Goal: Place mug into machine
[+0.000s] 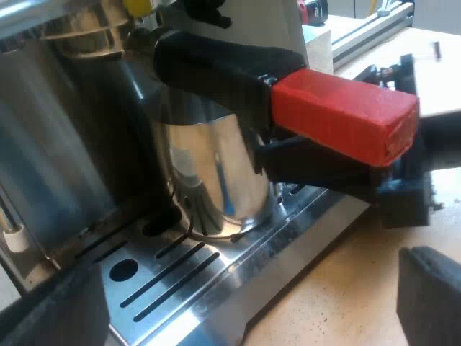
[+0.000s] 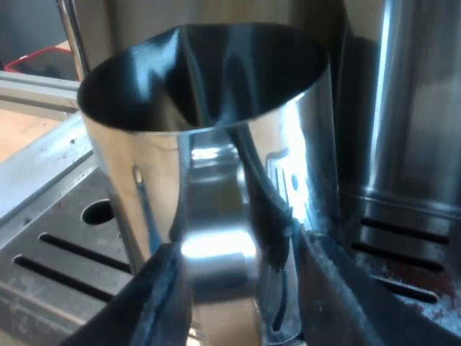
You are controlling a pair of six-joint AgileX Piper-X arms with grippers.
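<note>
A shiny steel mug (image 1: 209, 173) stands on the espresso machine's slotted drip tray (image 1: 187, 288), under the metal holder locked into the front. The holder's dark handle (image 1: 216, 65) sticks out over the mug and ends in a red block (image 1: 346, 115). My right gripper (image 1: 288, 162) reaches in beneath that red end to the mug's side. In the right wrist view the mug (image 2: 216, 166) is seen close, open top up, and my right gripper (image 2: 241, 288) is shut on the mug's handle strip. My left gripper (image 1: 241, 306) hangs open before the tray, holding nothing.
The machine's steel front wall (image 1: 65, 144) rises behind the mug. A thin rod (image 2: 68, 29) hangs near the tray (image 2: 57, 238). The wooden table (image 1: 338, 288) lies before the machine, with an aluminium rail (image 1: 367, 32) farther off.
</note>
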